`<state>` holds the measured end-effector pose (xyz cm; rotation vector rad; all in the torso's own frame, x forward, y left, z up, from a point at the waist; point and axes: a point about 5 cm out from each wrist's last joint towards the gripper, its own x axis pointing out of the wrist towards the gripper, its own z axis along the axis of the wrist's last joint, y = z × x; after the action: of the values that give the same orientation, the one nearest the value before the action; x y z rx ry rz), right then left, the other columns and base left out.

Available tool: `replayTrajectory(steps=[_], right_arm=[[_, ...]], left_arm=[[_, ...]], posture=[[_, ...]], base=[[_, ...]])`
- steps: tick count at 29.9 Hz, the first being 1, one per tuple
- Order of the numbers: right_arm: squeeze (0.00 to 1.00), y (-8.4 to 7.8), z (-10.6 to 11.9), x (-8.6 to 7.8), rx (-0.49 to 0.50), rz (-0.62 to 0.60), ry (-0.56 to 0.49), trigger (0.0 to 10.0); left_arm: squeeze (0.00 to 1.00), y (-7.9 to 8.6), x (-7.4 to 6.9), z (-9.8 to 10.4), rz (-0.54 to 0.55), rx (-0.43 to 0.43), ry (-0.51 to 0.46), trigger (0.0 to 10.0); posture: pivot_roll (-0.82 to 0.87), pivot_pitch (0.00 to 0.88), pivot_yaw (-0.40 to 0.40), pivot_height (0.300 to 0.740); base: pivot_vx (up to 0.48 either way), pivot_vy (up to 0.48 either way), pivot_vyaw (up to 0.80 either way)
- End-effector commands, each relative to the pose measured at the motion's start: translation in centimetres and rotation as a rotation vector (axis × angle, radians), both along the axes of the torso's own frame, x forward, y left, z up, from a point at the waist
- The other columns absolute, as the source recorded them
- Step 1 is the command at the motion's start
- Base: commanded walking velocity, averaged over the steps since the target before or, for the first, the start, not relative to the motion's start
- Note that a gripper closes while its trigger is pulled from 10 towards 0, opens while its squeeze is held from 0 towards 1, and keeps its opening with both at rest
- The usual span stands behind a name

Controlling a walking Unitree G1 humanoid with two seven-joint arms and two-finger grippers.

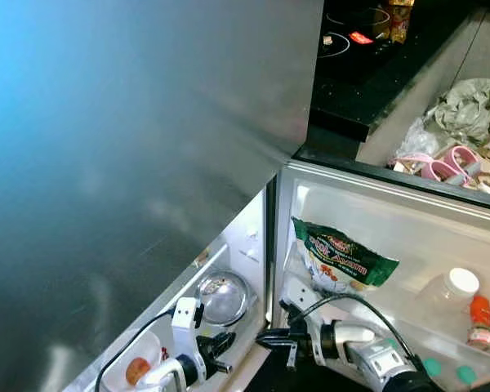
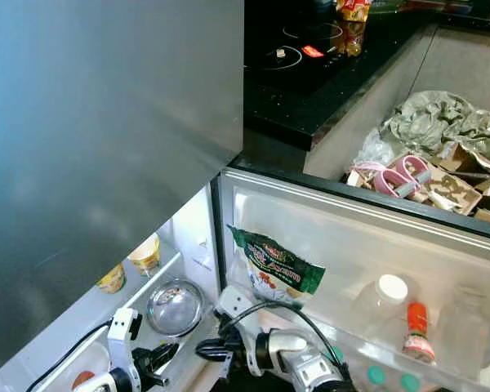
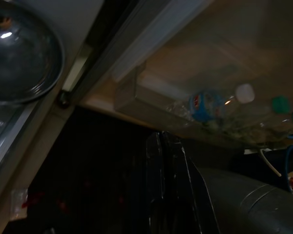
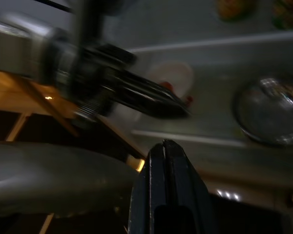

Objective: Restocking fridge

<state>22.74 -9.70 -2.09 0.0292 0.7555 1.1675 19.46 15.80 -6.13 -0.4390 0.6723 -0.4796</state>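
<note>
The robot is standing before an open fridge, looking down past the grey upper door into the lower compartment. The left gripper is hanging low in front of the shelf, its two black fingers pressed together with nothing between them, just beside a steel bowl that is sitting on that shelf. A white dish with a red and orange piece of food in it is lying near the left wrist, and two small yellow cups are standing further back on a separate shelf. The right gripper is reaching toward the gap between shelf and open door, its fingers also lying closed on each other and gripping nothing. In the door rack, a green snack bag is leaning upright, with a clear bottle with a white cap and a small bottle with an orange top standing further along. Beyond the door, a black counter is carrying a cooktop, and crumpled bags and pink slippers are lying on the floor.
</note>
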Motion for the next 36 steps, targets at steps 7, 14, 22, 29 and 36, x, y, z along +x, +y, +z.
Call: replayTrajectory(steps=[7, 14, 22, 29, 36], right_arm=[[0.00, -1.9, -1.6, -0.3, -0.124, -0.128, 0.019, 10.0], [0.00, -4.6, -3.5, -0.8, -0.337, -0.336, 0.038, 10.0], [0.00, -8.2, -5.4, -3.4, -0.449, -0.599, 0.124, 10.0], [0.00, -10.0, -6.3, -5.2, -0.499, -0.762, 0.180, 10.0], [0.00, -10.8, -6.7, -6.3, -0.543, -0.824, 0.207, 10.0]], left_arm=[[0.00, 1.7, -1.8, -1.2, 0.061, 0.068, 0.103, 10.0], [0.00, 2.5, -3.1, -2.0, 0.126, 0.124, 0.179, 10.0], [0.00, 3.7, -5.9, -3.3, 0.248, 0.161, 0.308, 10.0], [0.00, 4.6, -7.9, -4.0, 0.350, 0.174, 0.393, 10.0], [0.00, 5.2, -8.8, -4.2, 0.424, 0.182, 0.433, 10.0]], posture=[[-0.04, 0.000, 0.028, 0.740], [-0.04, 0.000, 0.022, 0.740], [-0.03, 0.000, 0.014, 0.740], [-0.03, 0.000, 0.011, 0.740], [-0.03, 0.000, 0.012, 0.740]], base=[[0.000, 0.000, 0.00], [0.000, 0.000, 0.00], [0.000, 0.000, 0.00], [0.000, 0.000, 0.00], [0.000, 0.000, 0.00]])
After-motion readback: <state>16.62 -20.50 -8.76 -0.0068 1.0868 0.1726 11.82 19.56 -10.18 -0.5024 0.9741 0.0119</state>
